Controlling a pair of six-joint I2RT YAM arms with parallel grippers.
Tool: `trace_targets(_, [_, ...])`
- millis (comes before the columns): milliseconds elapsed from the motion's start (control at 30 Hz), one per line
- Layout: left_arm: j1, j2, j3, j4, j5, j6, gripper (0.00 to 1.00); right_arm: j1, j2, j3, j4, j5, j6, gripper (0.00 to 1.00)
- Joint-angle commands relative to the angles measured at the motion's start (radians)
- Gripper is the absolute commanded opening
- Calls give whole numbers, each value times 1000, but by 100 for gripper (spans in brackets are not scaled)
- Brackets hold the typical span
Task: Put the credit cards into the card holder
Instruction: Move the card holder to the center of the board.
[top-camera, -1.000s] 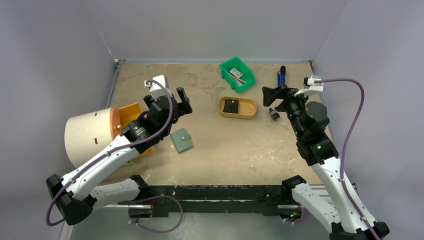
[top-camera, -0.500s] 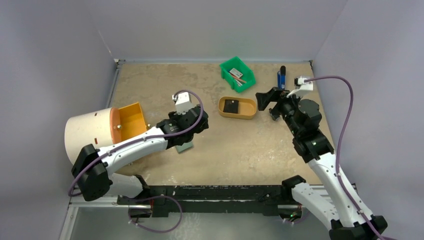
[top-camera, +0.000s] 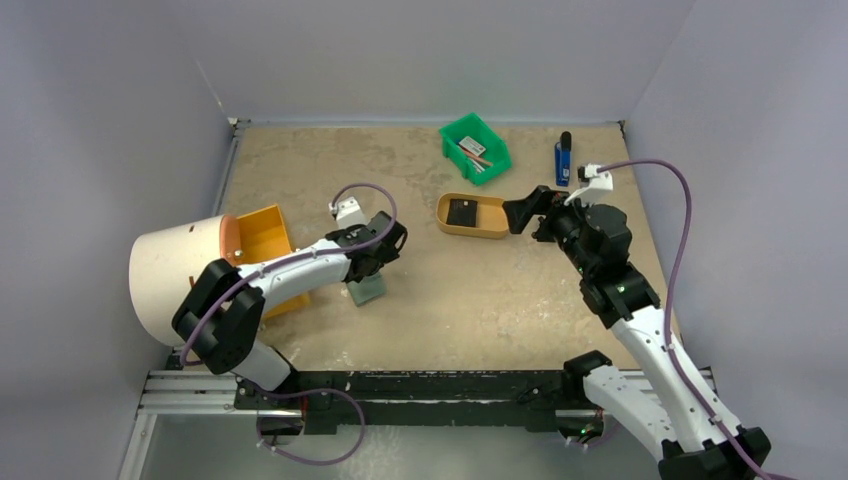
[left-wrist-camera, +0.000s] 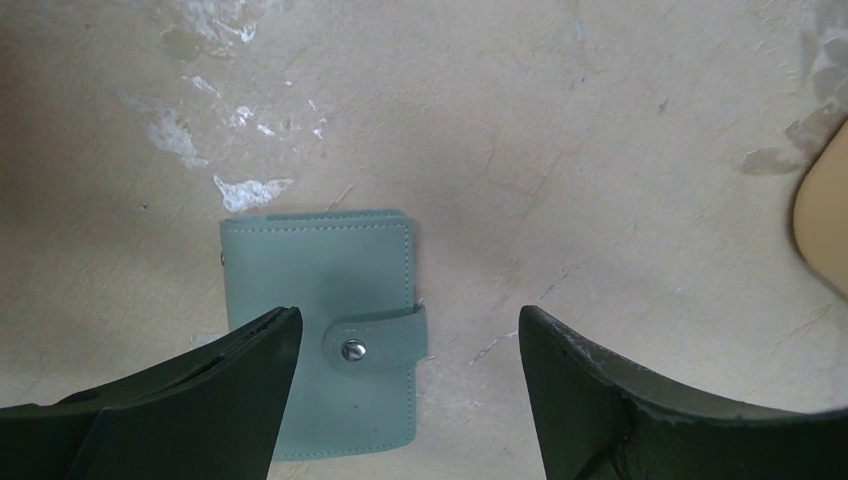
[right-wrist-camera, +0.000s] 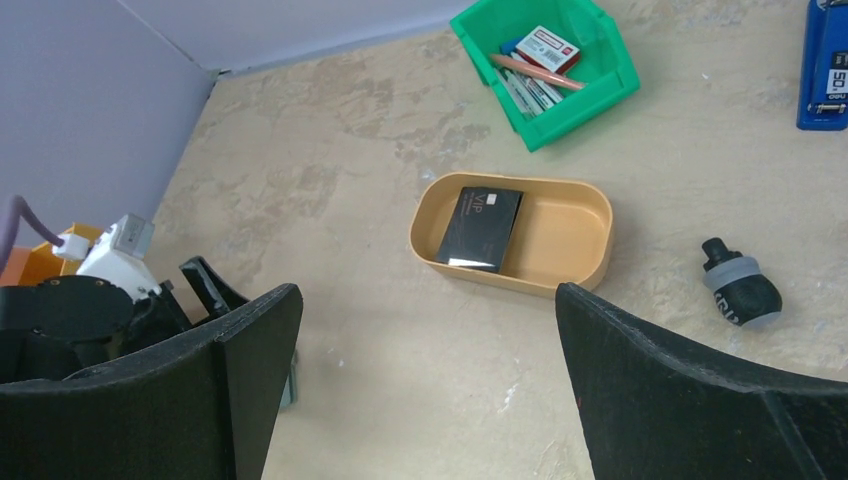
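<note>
Left tool (left-wrist-camera: 408, 322) has dropped over the snapped-shut card holder (left-wrist-camera: 318, 268) on the worktop (left-wrist-camera: 600, 150), jaws spread, while the right tool (right-wrist-camera: 428, 300), also spread, nears the credit cards (right-wrist-camera: 481, 228) in the tan tray (right-wrist-camera: 592, 216), so grabs look close.

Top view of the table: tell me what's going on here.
A robot is working on getting cards into a wallet. Its left gripper hovers open above the wallet, which lies snapped shut on the table. The right gripper, also open, faces a tan tray with a black card lying in it. Neither gripper holds anything.
</note>
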Motion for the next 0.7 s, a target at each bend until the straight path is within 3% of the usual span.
trace_targets(0, [41, 1, -48, 55, 42, -55, 80, 1, -16, -3, 33, -30, 18, 99])
trace_targets(433, [59, -29, -137, 33, 33, -108, 84, 1, -9, -25, 55, -65, 25, 99])
trace_targets(667, [59, 60, -138, 133, 169, 24, 79, 1, -10, -36, 49, -77, 16, 99])
